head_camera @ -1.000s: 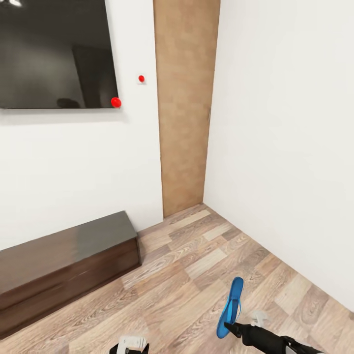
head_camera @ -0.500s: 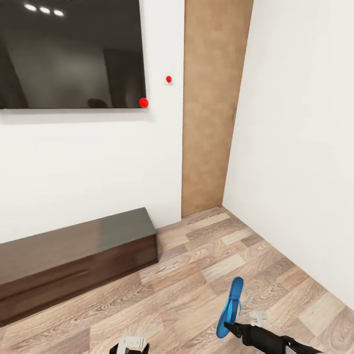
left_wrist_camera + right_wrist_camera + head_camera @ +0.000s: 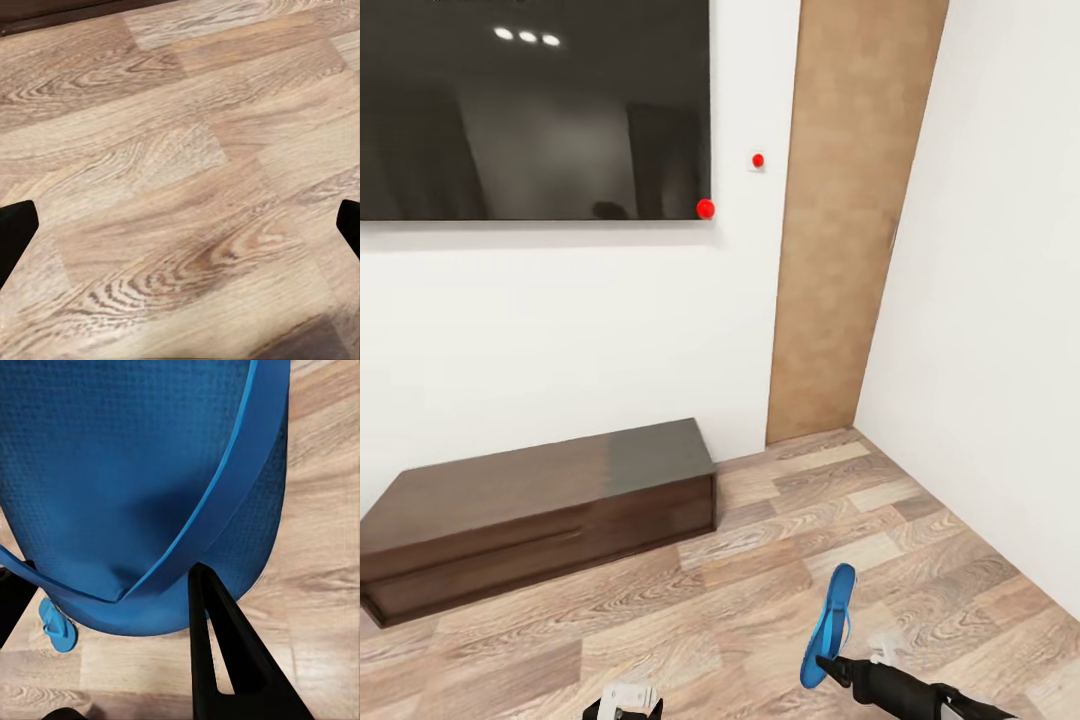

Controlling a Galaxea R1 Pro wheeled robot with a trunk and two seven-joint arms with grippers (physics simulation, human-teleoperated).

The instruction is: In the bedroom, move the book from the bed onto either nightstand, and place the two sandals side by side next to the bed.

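My right gripper (image 3: 823, 664) is shut on one bright blue sandal (image 3: 832, 622), holding it above the wood-plank floor low in the head view. In the right wrist view the sandal (image 3: 142, 472) looms large, its strap against a dark finger (image 3: 225, 652). Beyond it, a second blue sandal (image 3: 57, 626) lies small on the floor. My left gripper (image 3: 180, 225) is open over bare planks, a dark fingertip at each side of its view. The book, bed and nightstand are out of view.
A long low dark cabinet (image 3: 540, 515) stands against the white wall under a black wall screen (image 3: 530, 110). A tan wooden door (image 3: 850, 220) fills the corner, with a white wall (image 3: 1000, 330) running along the right. Open floor (image 3: 760, 590) lies ahead.
The whole picture has shifted to the right, so the camera has turned left. The sandal and both arms keep the same place in the view.
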